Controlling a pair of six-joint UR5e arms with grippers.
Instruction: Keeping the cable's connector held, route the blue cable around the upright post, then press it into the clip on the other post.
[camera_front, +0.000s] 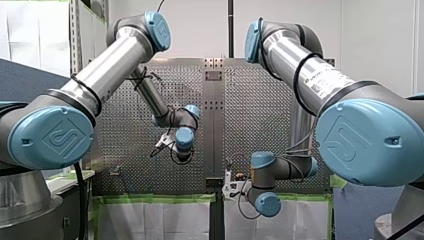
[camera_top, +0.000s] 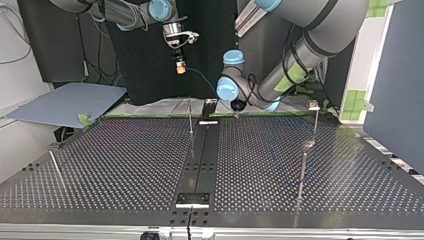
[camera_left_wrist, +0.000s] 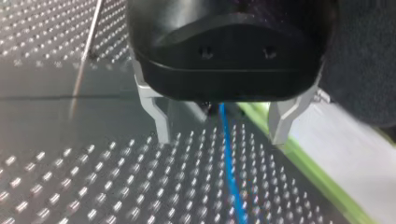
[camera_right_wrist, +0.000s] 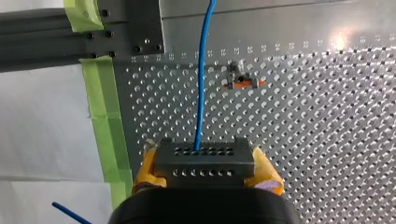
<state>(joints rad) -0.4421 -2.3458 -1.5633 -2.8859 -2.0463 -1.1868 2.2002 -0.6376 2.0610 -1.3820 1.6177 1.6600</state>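
Right wrist view: the connector (camera_right_wrist: 204, 161) is seen pinched between the yellow pads (camera_right_wrist: 268, 175) of my left tool. The blue cable (camera_right_wrist: 201, 79) is led straight ahead from it over the perforated counter (camera_right_wrist: 327, 140), past a small fitting with an orange part (camera_right_wrist: 241, 82) and near a strip of green tape (camera_right_wrist: 105, 121). Only the left wrist view shows my left tool (camera_left_wrist: 219, 128): its metal fingers (camera_left_wrist: 156, 116) are spread, and the cable runs between them, apart from both. In the top view the left tool is held raised beyond the counter's far edge, pointing down, and my left arm is bent low there. The cable is strung between the two tools, behind the upright post (camera_top: 190, 117) and well apart from the second post (camera_top: 302, 170).
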